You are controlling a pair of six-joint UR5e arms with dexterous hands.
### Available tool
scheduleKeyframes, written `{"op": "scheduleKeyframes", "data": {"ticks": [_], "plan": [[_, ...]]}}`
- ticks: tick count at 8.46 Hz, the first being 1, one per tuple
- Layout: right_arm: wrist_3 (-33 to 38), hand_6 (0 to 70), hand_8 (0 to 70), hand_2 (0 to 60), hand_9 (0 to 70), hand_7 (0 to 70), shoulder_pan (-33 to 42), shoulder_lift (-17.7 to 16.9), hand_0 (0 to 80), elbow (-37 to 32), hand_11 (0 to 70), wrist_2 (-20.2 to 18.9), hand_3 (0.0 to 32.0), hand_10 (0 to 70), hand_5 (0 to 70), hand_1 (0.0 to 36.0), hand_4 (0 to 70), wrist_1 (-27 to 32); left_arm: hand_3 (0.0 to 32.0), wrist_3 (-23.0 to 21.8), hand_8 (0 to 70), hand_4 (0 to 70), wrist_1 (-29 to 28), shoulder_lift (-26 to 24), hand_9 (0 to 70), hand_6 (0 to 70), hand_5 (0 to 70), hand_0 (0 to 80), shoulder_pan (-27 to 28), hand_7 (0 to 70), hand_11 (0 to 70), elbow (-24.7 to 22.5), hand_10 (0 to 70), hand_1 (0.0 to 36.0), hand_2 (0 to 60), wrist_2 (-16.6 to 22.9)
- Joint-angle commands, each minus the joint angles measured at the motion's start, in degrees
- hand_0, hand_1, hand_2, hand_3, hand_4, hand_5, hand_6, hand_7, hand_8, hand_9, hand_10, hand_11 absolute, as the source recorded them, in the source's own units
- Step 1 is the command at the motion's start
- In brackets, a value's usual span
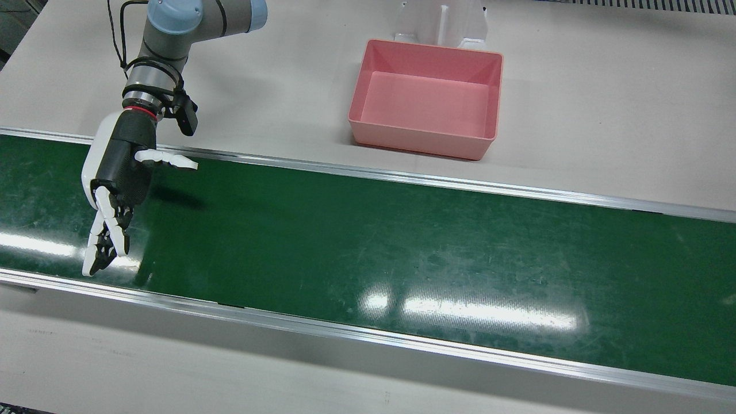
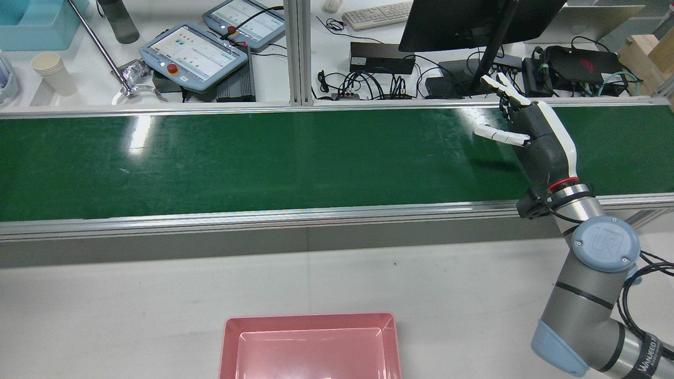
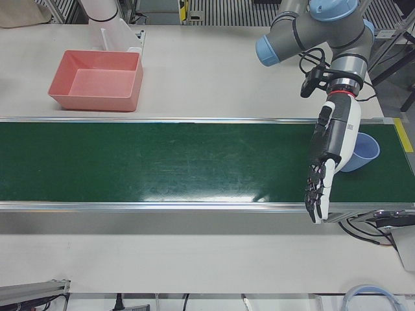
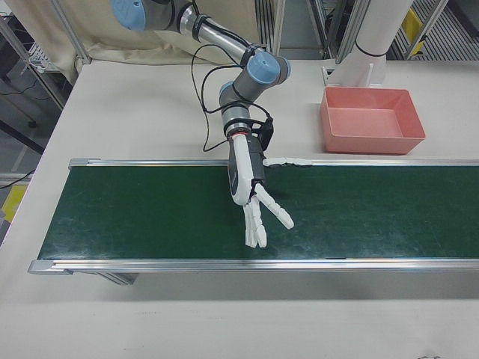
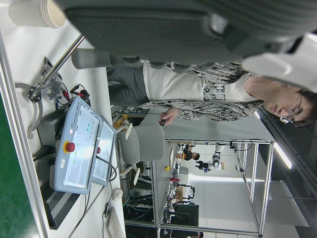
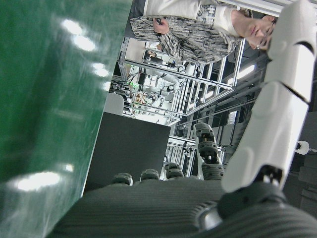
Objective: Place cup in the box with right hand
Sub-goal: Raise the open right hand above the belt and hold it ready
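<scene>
A blue cup point(image 3: 368, 150) sits at the end of the green belt point(image 1: 402, 241) and shows only in the left-front view, partly hidden behind my left hand point(image 3: 331, 152). That hand hangs over the belt with its fingers straight, open and empty, just in front of the cup. My right hand point(image 1: 118, 184) is open and empty with its fingers spread, low over the belt's other end; it also shows in the right-front view point(image 4: 254, 198) and the rear view point(image 2: 532, 134). The empty pink box point(image 1: 422, 138) stands on the table beside the belt, far from both hands.
A white pedestal point(image 1: 443, 23) stands right behind the box. Across the belt from the robot are a stack of paper cups point(image 2: 50, 71), teach pendants point(image 2: 195, 52) and a monitor point(image 2: 458, 21). A person point(image 5: 208, 87) stands there.
</scene>
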Motion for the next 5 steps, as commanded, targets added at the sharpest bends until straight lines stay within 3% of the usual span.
{"op": "scheduleKeyframes", "data": {"ticks": [1,3,5], "plan": [[0.2,1.9,0.9,11.3,1.3,8.9,0.6,0.7,48.0,-0.6,0.0,0.0,1.6,0.0,4.0,16.7,5.2,-0.1,0.0,0.0,0.0,0.0,0.0,0.0,0.0,0.0,0.0,0.0,0.0,0.0,0.0,0.0,0.0,0.0,0.0,0.0],[-0.1,2.1,0.1,12.8,1.3,12.0,1.3,2.5,49.8,-0.5,0.0,0.1,3.0,0.0,4.2,19.0,9.5,-1.3,0.0,0.0,0.0,0.0,0.0,0.0,0.0,0.0,0.0,0.0,0.0,0.0,0.0,0.1,0.0,0.0,0.0,0.0],[-0.1,2.1,0.0,12.7,1.2,12.7,1.4,4.7,51.8,-0.5,0.0,0.0,4.2,0.0,4.7,21.2,10.7,-6.0,0.0,0.0,0.0,0.0,0.0,0.0,0.0,0.0,0.0,0.0,0.0,0.0,0.0,0.1,0.0,0.0,0.0,0.0]]}}
